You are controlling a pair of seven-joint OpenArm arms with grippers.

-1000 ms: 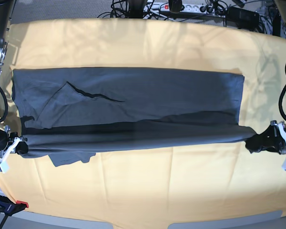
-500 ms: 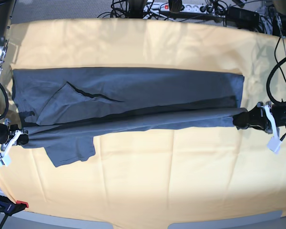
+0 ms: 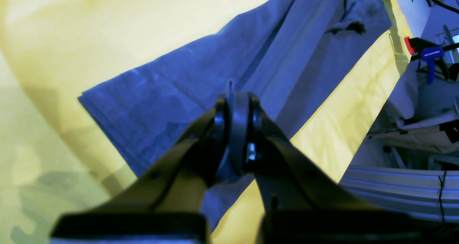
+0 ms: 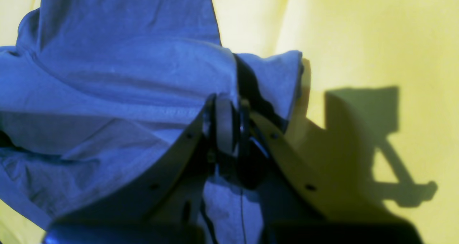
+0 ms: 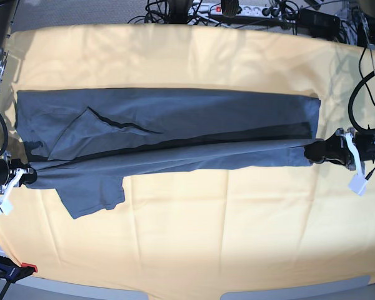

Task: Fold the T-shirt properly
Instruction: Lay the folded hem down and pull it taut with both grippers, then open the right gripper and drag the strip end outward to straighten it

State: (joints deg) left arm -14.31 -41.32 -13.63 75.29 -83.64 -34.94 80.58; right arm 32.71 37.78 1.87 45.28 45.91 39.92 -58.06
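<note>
Bench under yellow-orange cloth (image 5: 187, 250); T-shirt (image 5: 175, 125) lies mid-bench, long axis 9-to-3 o'clock. Left gripper (image 5: 314, 152) at 3 and right gripper (image 5: 29, 177) at 9 each pinch its lifted near edge, remaining cloth toward 12

You're looking at a plain dark slate-grey T-shirt (image 5: 175, 125) stretched in a long band across the yellow-orange cloth (image 5: 187, 237). Its far part lies flat, with one sharp crease near the base view's left. The near edge is lifted and pulled taut into a long fold over the flat part. A sleeve (image 5: 90, 194) sticks out toward you at the left end (it lies flat, slightly skewed). Both ends of the fold are pinched.
</note>
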